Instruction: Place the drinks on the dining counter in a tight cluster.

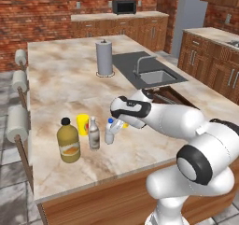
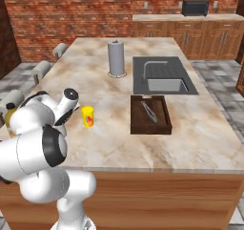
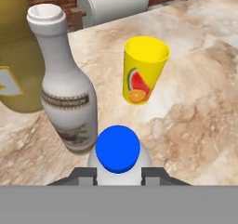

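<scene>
Three drinks stand close together near the front left of the dining counter (image 1: 70, 86). The fat amber juice bottle (image 1: 68, 142) is leftmost, with the slim grey-brown bottle (image 1: 94, 134) beside it. Just right of that is the white blue-capped bottle (image 1: 109, 135). My gripper (image 1: 115, 126) is shut on the white bottle's neck. In the hand view, the blue cap (image 3: 117, 148) sits between my fingertips (image 3: 84, 174), with the grey-brown bottle (image 3: 67, 93) close on its left and the amber bottle (image 3: 14, 74) beyond. I cannot tell whether the white bottle's base touches the stone.
A yellow fruit-print cup (image 1: 82, 124) stands just behind the bottles. Farther back are a paper towel roll (image 1: 104, 57), the inset sink (image 1: 156, 75) and a dark wooden tray (image 2: 150, 114). Stools (image 1: 18, 121) line the counter's left edge.
</scene>
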